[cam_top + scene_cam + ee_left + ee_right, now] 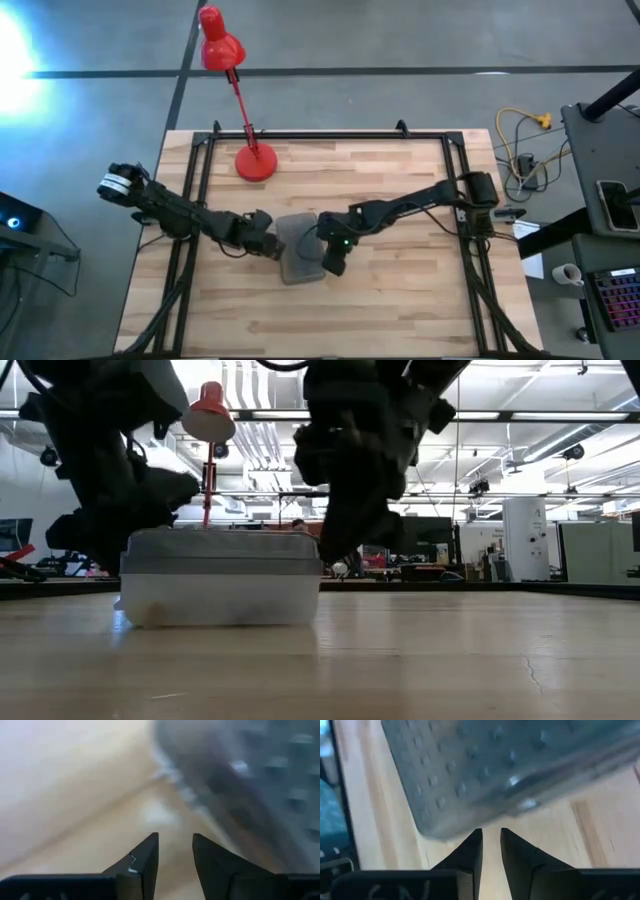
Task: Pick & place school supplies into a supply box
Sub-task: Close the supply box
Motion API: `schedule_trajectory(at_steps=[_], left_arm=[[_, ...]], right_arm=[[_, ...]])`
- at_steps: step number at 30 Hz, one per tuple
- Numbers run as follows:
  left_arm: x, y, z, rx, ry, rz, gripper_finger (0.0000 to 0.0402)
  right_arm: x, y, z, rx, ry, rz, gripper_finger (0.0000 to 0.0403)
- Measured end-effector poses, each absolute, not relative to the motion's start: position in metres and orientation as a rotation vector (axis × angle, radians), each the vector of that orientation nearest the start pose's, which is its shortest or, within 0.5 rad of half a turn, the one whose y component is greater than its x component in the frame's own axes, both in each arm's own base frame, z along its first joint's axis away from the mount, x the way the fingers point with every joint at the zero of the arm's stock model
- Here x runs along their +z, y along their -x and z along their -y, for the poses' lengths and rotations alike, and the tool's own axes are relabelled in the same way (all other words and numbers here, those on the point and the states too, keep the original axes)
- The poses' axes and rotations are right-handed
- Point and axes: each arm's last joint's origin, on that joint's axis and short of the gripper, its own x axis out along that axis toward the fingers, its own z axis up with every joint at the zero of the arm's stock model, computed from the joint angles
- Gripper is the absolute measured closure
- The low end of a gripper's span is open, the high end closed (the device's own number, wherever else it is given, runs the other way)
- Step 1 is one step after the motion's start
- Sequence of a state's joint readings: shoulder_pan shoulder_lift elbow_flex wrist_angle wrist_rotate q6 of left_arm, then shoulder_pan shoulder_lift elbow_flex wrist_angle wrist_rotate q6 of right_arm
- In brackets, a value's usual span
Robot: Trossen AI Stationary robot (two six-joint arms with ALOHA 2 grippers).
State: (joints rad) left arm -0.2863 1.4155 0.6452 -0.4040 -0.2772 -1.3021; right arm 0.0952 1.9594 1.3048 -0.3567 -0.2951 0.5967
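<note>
The supply box (298, 250) is a translucent case with its grey gridded lid on. It rests flat on its bottom on the wooden table, near the middle, and also shows in the low view (220, 585). My left gripper (268, 245) is low at the box's left side, its fingers a little apart (176, 842), with the box's edge (260, 780) just ahead. My right gripper (333, 262) is at the box's right side, its fingers (491, 834) almost together, right at the lid's rim (510, 765). No pencils, pens or scissors show on the table. My right gripper's fingertips (475, 837) stand right against the rim of the box's lid (465, 827), coming from the table's right and slanting down. Whether they touch it I cannot tell. My left gripper touches nothing that I can see.
A red desk lamp stands with its base (255, 162) on the table's far left part, its head (220, 45) leaning out past the far edge. A black frame (330, 135) runs along the table's far edge and sides. Bare wood lies near of the box.
</note>
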Motion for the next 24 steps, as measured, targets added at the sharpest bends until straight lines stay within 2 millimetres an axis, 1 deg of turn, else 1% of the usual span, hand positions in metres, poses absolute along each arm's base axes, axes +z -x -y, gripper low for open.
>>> schedule_trajectory(at_steps=[2,3,7,8,10,13,16,19,21,24], left_arm=[[0.148,-0.225,0.054,0.728,0.814,-0.932,0.0298],[0.150,-0.225,0.053,0.738,0.799,-0.943,0.0298],[0.166,-0.225,0.054,0.783,0.713,-1.000,0.0298],[0.172,-0.226,0.055,0.788,0.686,-1.020,0.0298],[0.189,-0.233,0.059,0.756,0.646,-1.006,0.0298],[0.221,-0.249,0.067,0.683,0.602,-0.898,0.0298],[0.242,-0.266,0.070,0.668,0.564,-0.795,0.0298],[0.244,-0.278,0.070,0.678,0.521,-0.794,0.0298],[0.237,-0.285,0.072,0.682,0.508,-0.823,0.0298],[0.221,-0.294,0.076,0.661,0.517,-0.876,0.0298]], right_arm=[[0.165,-0.394,-0.049,0.035,-0.610,-1.133,0.0342],[0.165,-0.391,-0.049,0.001,-0.593,-1.158,0.0342],[0.164,-0.376,-0.044,-0.219,-0.466,-1.239,0.0342],[0.164,-0.374,-0.042,-0.246,-0.446,-1.247,0.0342],[0.165,-0.375,-0.041,-0.233,-0.434,-1.235,0.0342],[0.166,-0.384,-0.041,-0.163,-0.438,-1.165,0.0344],[0.164,-0.394,-0.036,-0.147,-0.459,-1.084,0.0347],[0.160,-0.400,-0.029,-0.163,-0.482,-1.040,0.0350],[0.155,-0.403,-0.025,-0.173,-0.488,-1.031,0.0351],[0.146,-0.404,-0.022,-0.174,-0.499,-1.056,0.0351]])
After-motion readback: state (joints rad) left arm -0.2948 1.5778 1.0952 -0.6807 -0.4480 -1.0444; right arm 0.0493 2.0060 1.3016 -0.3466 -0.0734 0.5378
